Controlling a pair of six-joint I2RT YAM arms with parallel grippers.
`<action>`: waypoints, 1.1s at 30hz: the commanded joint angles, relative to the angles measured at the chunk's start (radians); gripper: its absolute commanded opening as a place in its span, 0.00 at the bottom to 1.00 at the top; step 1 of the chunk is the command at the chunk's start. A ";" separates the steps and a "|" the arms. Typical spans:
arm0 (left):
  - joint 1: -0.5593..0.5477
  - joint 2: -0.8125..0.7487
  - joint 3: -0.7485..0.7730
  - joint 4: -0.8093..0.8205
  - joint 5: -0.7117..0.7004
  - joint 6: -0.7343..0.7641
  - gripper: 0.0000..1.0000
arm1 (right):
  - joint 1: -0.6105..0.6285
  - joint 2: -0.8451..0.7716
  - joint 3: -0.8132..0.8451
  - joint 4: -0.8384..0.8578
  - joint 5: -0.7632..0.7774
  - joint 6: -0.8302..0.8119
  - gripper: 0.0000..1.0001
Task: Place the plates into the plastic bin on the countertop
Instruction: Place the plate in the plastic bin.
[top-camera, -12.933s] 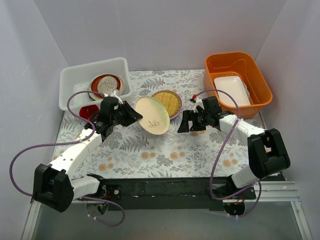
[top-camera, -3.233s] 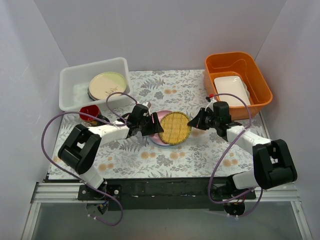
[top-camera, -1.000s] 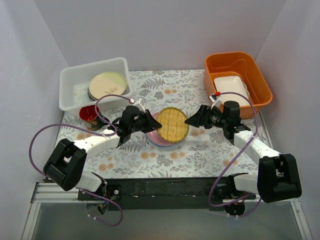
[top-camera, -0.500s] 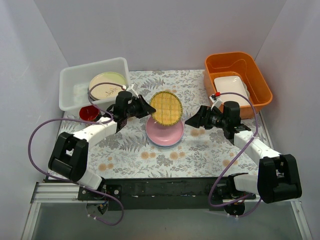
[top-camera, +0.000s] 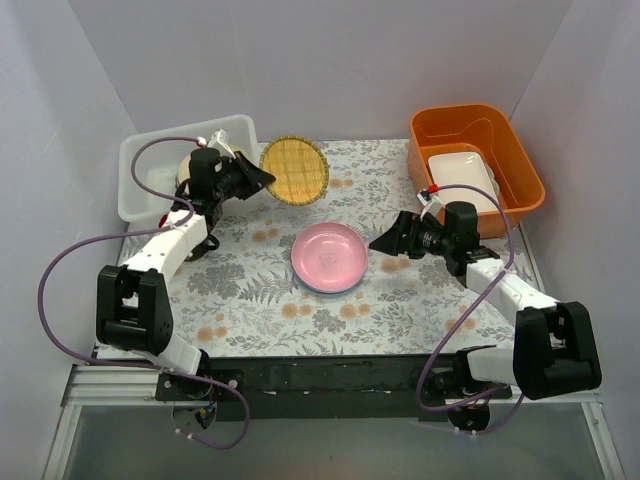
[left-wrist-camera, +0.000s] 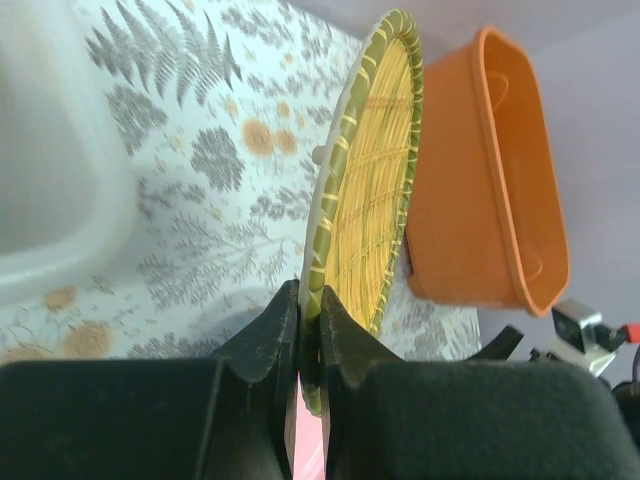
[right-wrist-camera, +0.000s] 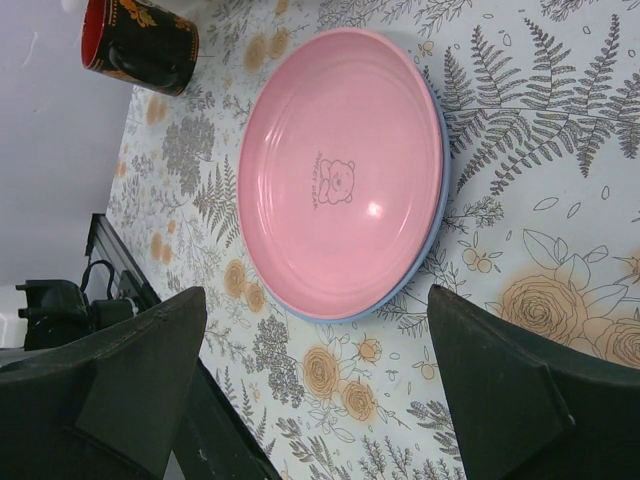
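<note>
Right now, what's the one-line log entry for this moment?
left gripper: shut on woven plate, beside plastic bin | right gripper: open, beside pink plate | woven plate not yet in bin

The left arm (top-camera: 165, 250) is stretching forward with its elbow low, and the left hand (top-camera: 262, 178) is pinching the rim of a round woven-bamboo yellow plate (top-camera: 295, 170) (fingers almost meeting). The right arm (top-camera: 500, 285) is reaching inward, and the right hand (top-camera: 385, 243) is gaping wide, gripping nothing.
</note>
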 joint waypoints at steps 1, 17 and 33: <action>0.086 0.005 0.075 0.006 0.027 -0.015 0.00 | 0.004 0.023 0.043 0.048 -0.040 -0.011 0.98; 0.371 0.071 0.098 0.028 0.013 -0.091 0.00 | 0.004 0.077 0.054 0.041 -0.041 -0.013 0.97; 0.434 0.198 0.158 -0.075 -0.027 -0.070 0.00 | 0.002 0.100 0.065 0.026 -0.043 -0.016 0.95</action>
